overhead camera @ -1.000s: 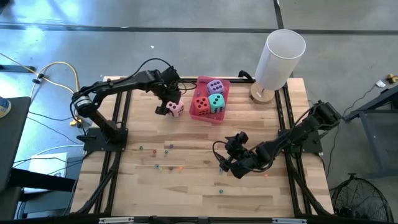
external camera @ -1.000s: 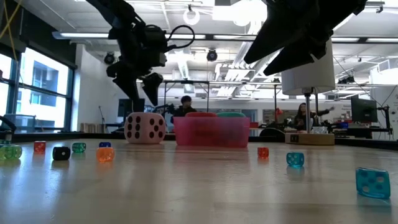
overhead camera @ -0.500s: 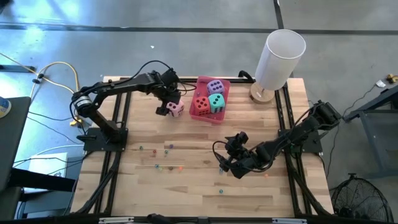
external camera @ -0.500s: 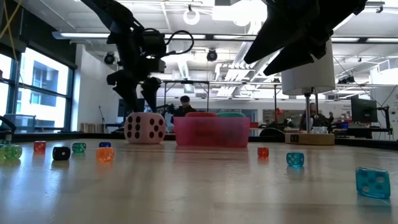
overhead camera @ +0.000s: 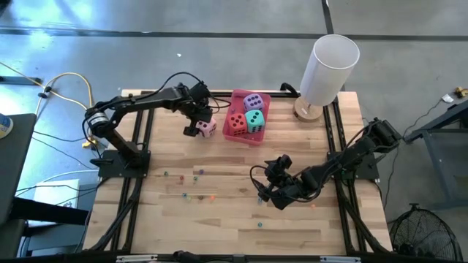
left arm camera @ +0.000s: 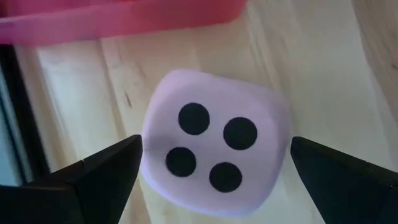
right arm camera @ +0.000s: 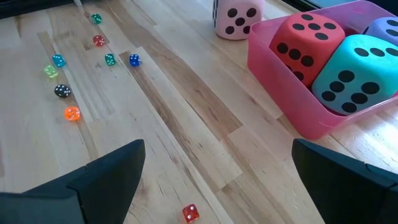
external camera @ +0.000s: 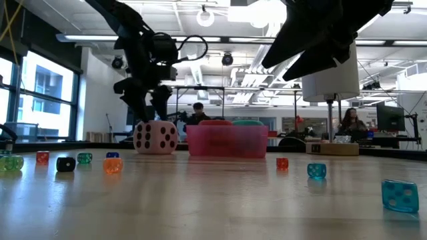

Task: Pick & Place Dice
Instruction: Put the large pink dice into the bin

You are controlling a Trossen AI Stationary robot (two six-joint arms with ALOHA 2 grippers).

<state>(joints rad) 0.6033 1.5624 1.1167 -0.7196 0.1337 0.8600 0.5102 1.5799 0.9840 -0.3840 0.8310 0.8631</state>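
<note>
One die, the pink die, sits between your left gripper's spread fingers; the tray just beside it could snag a finger.

Pink die on table beside tray; red, teal, purple dice inside.

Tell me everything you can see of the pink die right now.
The soft-looking pink cube die with dark pips sits on the wooden table, just outside the pink translucent tray, on its left. Its top face shows four pips. The left gripper hangs open directly over it, one finger on each side.
</note>
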